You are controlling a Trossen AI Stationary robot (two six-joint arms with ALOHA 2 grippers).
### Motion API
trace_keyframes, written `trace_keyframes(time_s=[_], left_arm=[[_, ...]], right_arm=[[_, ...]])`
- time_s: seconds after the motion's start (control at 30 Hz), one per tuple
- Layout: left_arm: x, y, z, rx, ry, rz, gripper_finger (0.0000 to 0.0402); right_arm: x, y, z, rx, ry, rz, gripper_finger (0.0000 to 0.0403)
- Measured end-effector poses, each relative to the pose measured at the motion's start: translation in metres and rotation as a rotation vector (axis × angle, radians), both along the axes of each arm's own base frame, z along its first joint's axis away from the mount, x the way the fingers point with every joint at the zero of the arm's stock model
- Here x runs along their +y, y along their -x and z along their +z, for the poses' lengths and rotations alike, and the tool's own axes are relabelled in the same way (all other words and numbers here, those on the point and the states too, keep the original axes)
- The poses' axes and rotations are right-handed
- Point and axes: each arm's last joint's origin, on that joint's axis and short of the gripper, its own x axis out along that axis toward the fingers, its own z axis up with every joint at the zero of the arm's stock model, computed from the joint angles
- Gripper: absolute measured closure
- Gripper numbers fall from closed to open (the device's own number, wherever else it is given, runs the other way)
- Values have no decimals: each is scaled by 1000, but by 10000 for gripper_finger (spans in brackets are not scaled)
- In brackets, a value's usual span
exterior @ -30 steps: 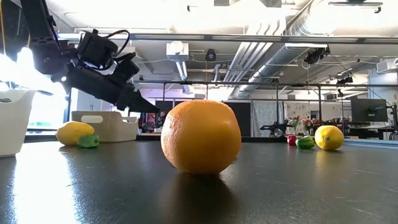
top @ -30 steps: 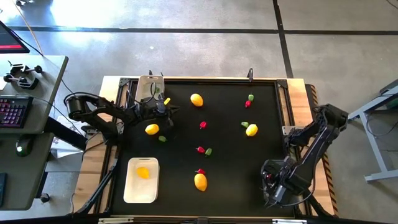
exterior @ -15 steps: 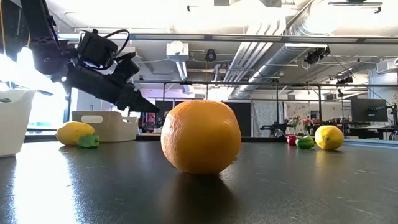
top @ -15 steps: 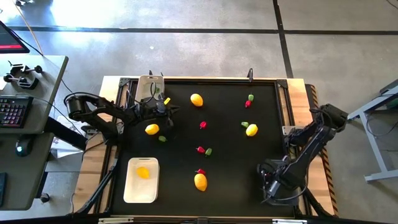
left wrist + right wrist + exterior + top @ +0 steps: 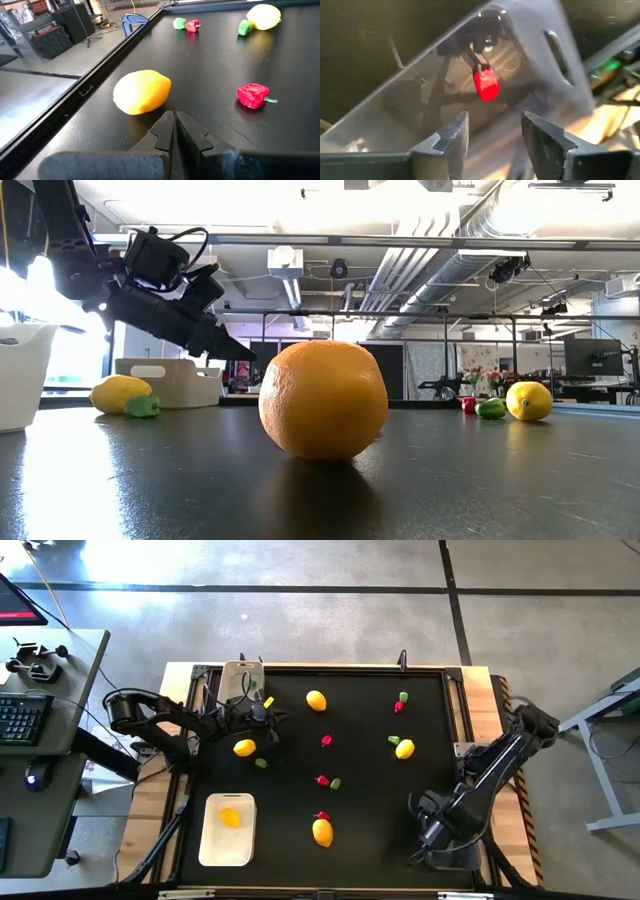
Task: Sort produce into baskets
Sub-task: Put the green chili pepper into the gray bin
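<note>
Right end effector: fingers apart, empty, poised over transparent bin holding one red pepper. Left end effector: fingers together, gripping nothing, just beside a lemon near beige tub. Another lemon inside white tray, farther along counter from the tub.

Far left corner: a bin stands there, with the left gripper just beside it, over the mat.
Near left corner: a tray holds one lemon.
Middle: small pieces lie together; an orange fruit lies nearer the front edge.
Near right corner: the right gripper is above a clear bin with one piece in it.
</note>
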Motion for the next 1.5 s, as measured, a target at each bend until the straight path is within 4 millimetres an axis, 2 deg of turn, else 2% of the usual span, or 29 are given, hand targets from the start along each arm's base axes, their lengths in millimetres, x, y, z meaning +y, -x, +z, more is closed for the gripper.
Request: trace_keyframes(time_s=[0.07, 0.2, 0.37, 0.5, 0.73, 0.9, 0.97, 1.2, 1.4, 1.5], left_arm=[[0, 0, 0, 2, -6, -2, 395], [0, 0, 0, 3, -5, -2, 395], [-1, 0, 0, 2, 0, -17, 395], [-5, -2, 0, -15, 34, -74, 395], [-14, -6, 0, -14, 37, -120, 395], [-17, -7, 0, -13, 37, -136, 395], [-18, -7, 0, -13, 37, -141, 395], [-22, -8, 0, -11, 45, -155, 395], [-27, -10, -2, 1, 54, -173, 395], [-30, -10, -2, 7, 55, -182, 395]], right_arm=[[-8, -2, 17, -20, 6, -12, 248], [-27, -12, 37, -197, 27, -32, 302], [-53, -28, 38, -408, 78, 41, 390], [-72, -50, 23, -542, 160, 135, 385], [-115, -91, -24, -853, 210, 228, 399], [-144, -102, -50, -1138, 227, 252, 401], [-151, -102, -57, -1202, 262, 268, 401], [-162, -115, -74, -1224, 279, 369, 402], [-164, -138, -89, -1172, 276, 372, 401], [-157, -152, -93, -1171, 211, 408, 387]])
